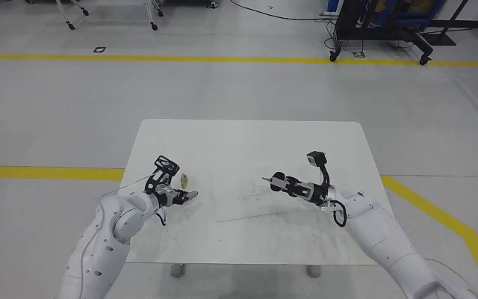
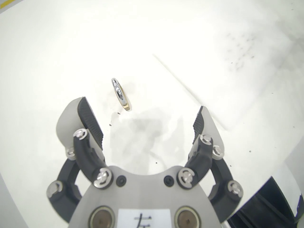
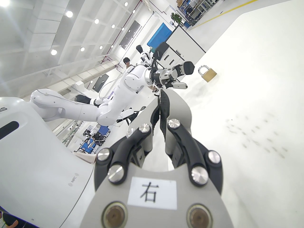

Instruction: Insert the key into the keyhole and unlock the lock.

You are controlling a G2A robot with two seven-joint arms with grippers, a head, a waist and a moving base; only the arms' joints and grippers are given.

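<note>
a white table stands on a pale grey floor. a patch of dark smudges marks its top, near a faint straight line (a crease or a sheet's edge, hard to tell). one yellow floor line runs beyond the table, another beside it. a black wheeled frame stands well apart. round ceiling lights, a blue panel and a potted plant show in the room behind.

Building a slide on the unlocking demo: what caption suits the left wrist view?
Left gripper, jaws open, above the white table with the brass padlock just ahead of it.
</note>
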